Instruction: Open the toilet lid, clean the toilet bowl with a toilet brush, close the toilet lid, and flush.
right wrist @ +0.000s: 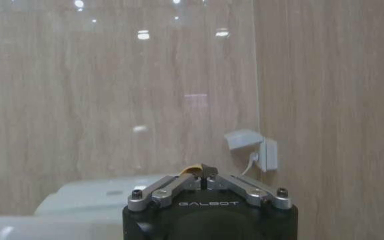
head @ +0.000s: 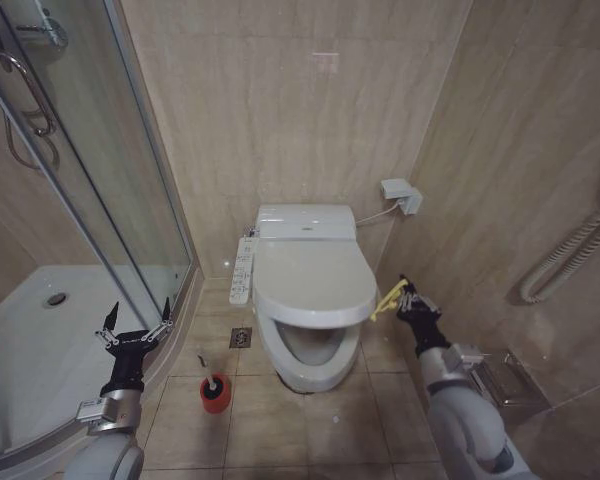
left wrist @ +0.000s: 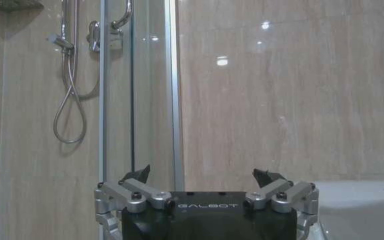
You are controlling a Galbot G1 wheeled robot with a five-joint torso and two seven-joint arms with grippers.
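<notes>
Pinching yellow loop (head: 388, 298): right gripper (head: 404, 291); toilet lid (head: 314, 283) part-raised.

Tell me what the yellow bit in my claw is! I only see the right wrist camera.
Observer: It's the yellow loop tied to the toilet lid. Your right gripper is shut on it.
Operator: Where's the brush?
Observer: The toilet brush stands in a red holder on the floor, on the toilet's left side, not far from the open left gripper.
</notes>
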